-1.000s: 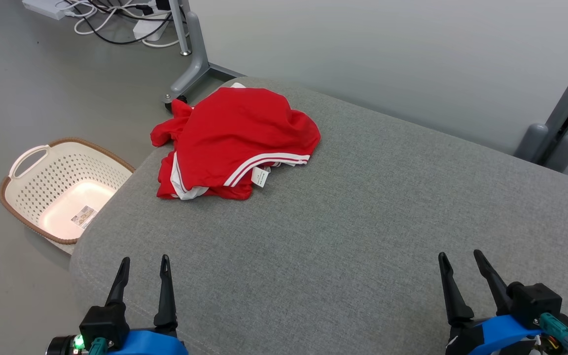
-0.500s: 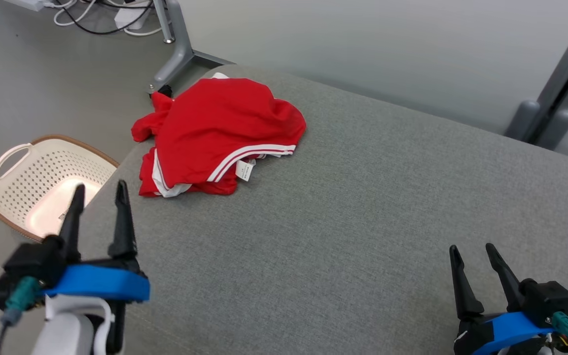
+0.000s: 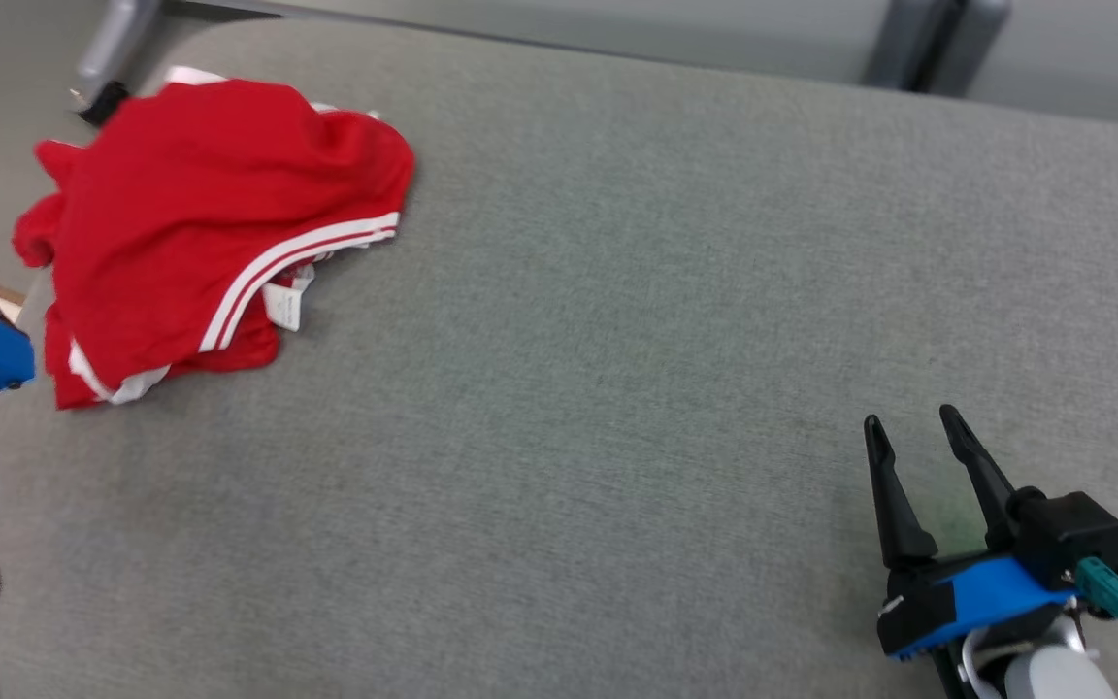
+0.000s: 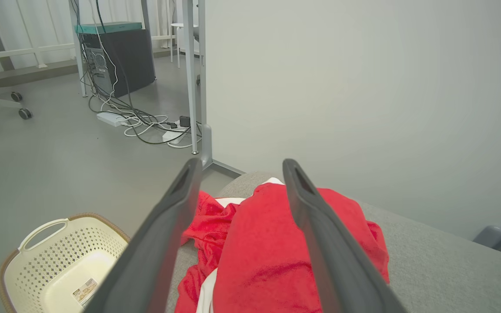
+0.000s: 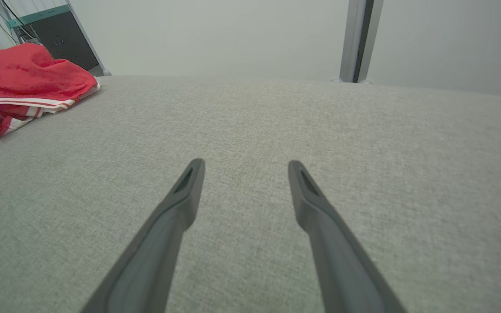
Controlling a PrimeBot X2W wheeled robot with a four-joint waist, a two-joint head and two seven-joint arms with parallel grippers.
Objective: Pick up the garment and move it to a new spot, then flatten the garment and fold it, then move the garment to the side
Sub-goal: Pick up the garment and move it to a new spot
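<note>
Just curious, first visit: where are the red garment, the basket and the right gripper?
red garment [image 3: 200, 214], head view, top layer.
basket [image 4: 55, 252], left wrist view, perforated inner wall.
right gripper [image 3: 909, 416], head view, between its fingertips.

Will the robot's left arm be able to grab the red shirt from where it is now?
Probably yes. The left gripper is open and points straight at the red shirt, with nothing between them. It is not touching the cloth yet, so it would have to reach closer.
</note>
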